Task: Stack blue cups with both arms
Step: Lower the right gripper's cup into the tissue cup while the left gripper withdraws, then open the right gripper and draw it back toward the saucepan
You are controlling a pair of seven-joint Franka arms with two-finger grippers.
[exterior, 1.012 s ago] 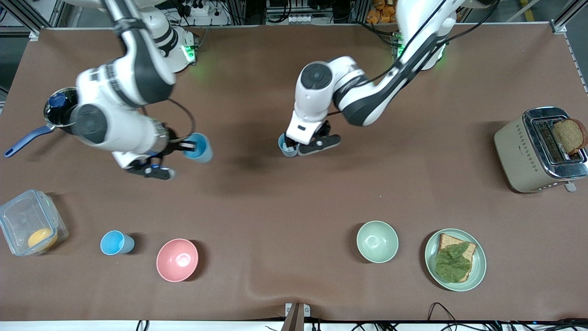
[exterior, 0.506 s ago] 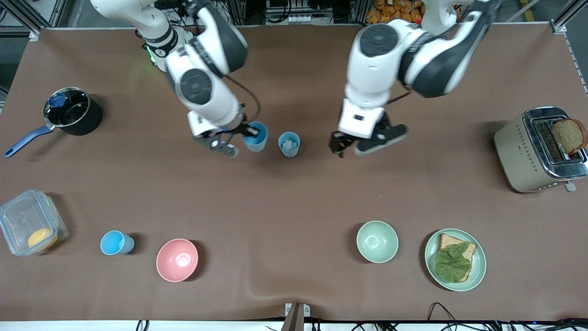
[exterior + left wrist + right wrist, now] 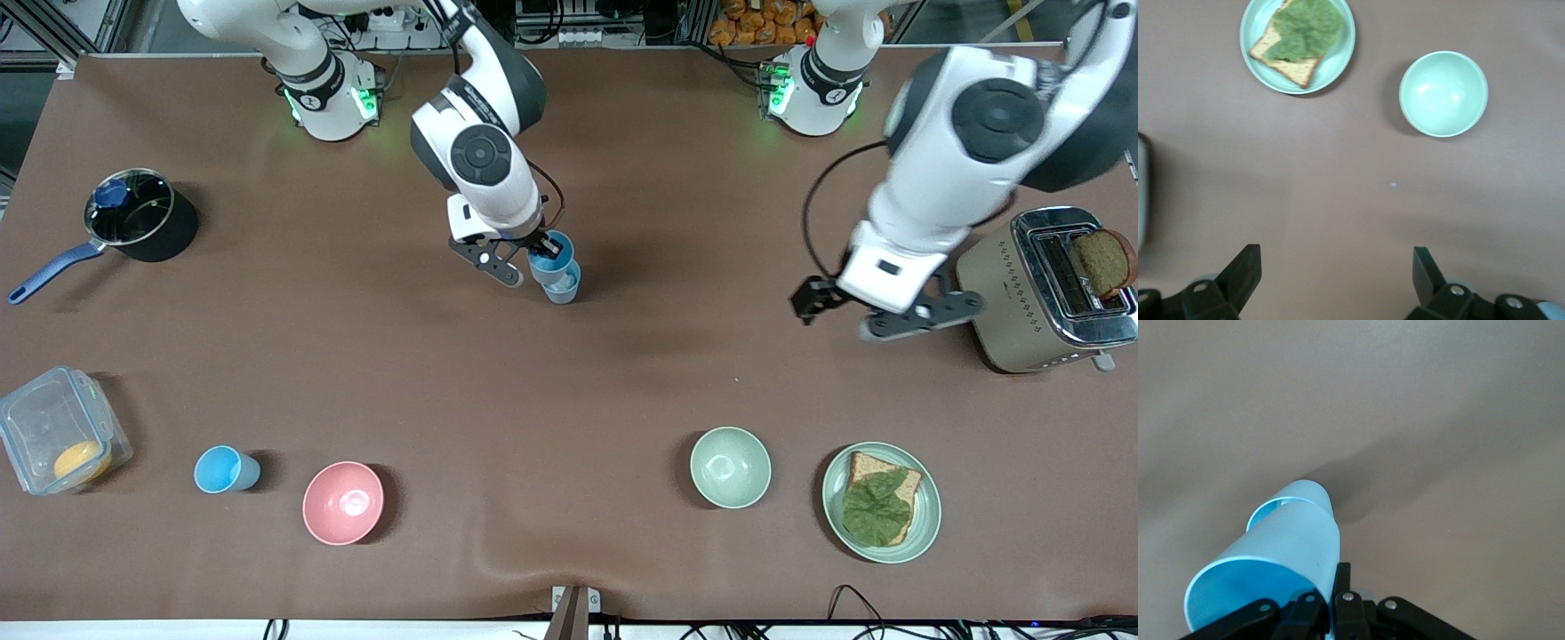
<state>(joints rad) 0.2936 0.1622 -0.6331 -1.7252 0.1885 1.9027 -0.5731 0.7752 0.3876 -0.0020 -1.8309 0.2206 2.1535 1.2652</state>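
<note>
1. Step in hand: insertion. The right gripper [image 3: 532,259] is clamped on the rim of the bright blue cup [image 3: 552,253], one finger inside the cup and one outside, and holds it directly over the paler blue cup [image 3: 563,283].
2. Paler cup stands upright on the table [image 3: 569,373], mid-table, nearer the robots' bases than the bowls. In the right wrist view the bright cup [image 3: 1271,567] overlaps the paler cup's rim [image 3: 1293,499]; cannot tell if it is seated or only partly in.
3. Left gripper [image 3: 867,313] is empty, fingers spread wide, up in the air over bare table just beside the toaster [image 3: 1040,289]. Left wrist view confirms: nothing between the fingers [image 3: 1238,277]. This arm is moving.
4. A third blue cup [image 3: 224,469] stands near the front camera, between the clear container [image 3: 53,431] and the pink bowl [image 3: 343,502], toward the right arm's end. Not yet stacked.
5. Next move, as judged: lower the bright cup straight down until it nests, keeping the axes aligned so the lower cup does not tip, then open fingers and lift clear vertically.
6. After that, prob. fetch the third cup.
</note>
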